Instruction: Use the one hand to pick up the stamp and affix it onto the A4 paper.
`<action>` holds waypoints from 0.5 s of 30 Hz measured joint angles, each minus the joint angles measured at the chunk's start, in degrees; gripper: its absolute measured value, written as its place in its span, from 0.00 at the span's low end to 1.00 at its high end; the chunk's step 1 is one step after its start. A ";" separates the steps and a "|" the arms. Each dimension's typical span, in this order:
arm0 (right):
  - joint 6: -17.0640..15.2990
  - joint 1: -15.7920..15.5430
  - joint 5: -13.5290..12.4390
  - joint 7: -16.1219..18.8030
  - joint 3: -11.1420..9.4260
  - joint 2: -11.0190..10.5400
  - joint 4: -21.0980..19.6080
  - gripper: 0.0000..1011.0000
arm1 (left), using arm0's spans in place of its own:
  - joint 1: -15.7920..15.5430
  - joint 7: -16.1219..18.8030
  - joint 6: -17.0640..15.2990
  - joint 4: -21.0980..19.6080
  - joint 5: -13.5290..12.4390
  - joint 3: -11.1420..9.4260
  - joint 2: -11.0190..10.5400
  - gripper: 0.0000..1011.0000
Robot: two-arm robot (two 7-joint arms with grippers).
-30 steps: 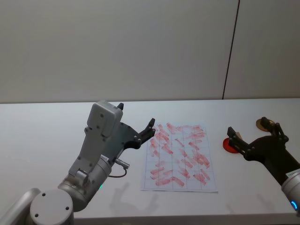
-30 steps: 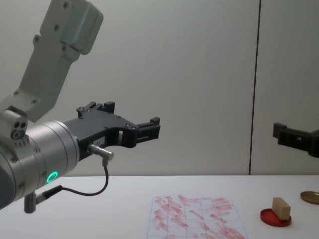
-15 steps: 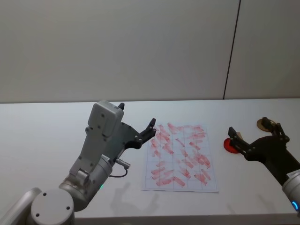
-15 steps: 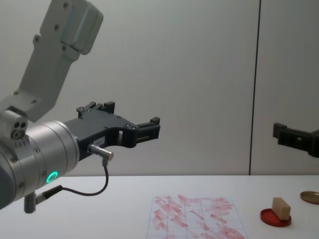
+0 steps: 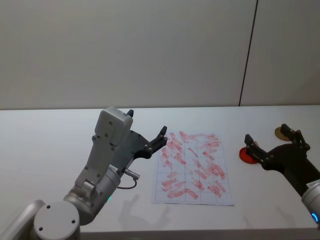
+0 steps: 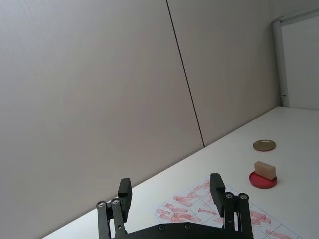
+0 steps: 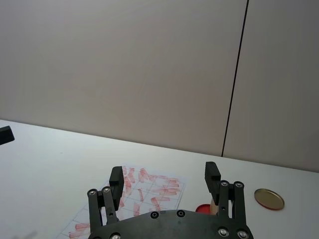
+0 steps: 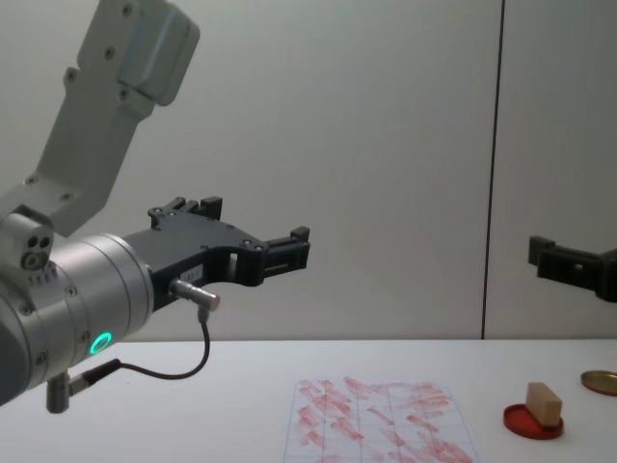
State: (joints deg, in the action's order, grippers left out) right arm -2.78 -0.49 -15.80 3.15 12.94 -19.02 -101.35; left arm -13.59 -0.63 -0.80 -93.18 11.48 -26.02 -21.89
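The stamp (image 8: 543,403), a small tan wooden block, stands on a round red ink pad (image 8: 530,424) to the right of the A4 paper (image 5: 192,167), a white gridded sheet covered in red marks. It also shows in the left wrist view as the stamp (image 6: 264,170). My right gripper (image 5: 266,134) hovers open above the pad and holds nothing; one of its fingers (image 8: 542,254) hangs well above the stamp. The left gripper (image 5: 146,123) is raised and open over the table left of the paper, also holding nothing.
A brass-coloured disc (image 5: 280,132) lies on the white table (image 5: 50,135) behind the red pad. The left arm's bulky white body (image 5: 107,150) stands at the near left. A plain wall runs behind the table.
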 joint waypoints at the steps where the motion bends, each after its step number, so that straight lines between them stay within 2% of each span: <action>1: 0.00 0.00 0.00 0.00 0.00 0.00 0.00 0.99 | 0.00 0.00 0.00 0.00 0.00 0.00 0.00 0.98; 8: -2.20 1.47 1.43 -1.16 -0.03 0.79 0.46 0.99 | 0.00 0.00 0.00 0.00 0.00 0.00 0.00 0.98; 15: -4.98 4.27 2.83 -1.83 -0.27 1.95 3.00 0.99 | 0.00 0.00 0.00 0.00 0.00 0.00 0.00 0.98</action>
State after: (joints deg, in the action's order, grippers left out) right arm -7.76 3.78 -12.96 1.32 12.67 -17.07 -98.35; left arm -13.59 -0.63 -0.80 -93.17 11.48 -26.02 -21.89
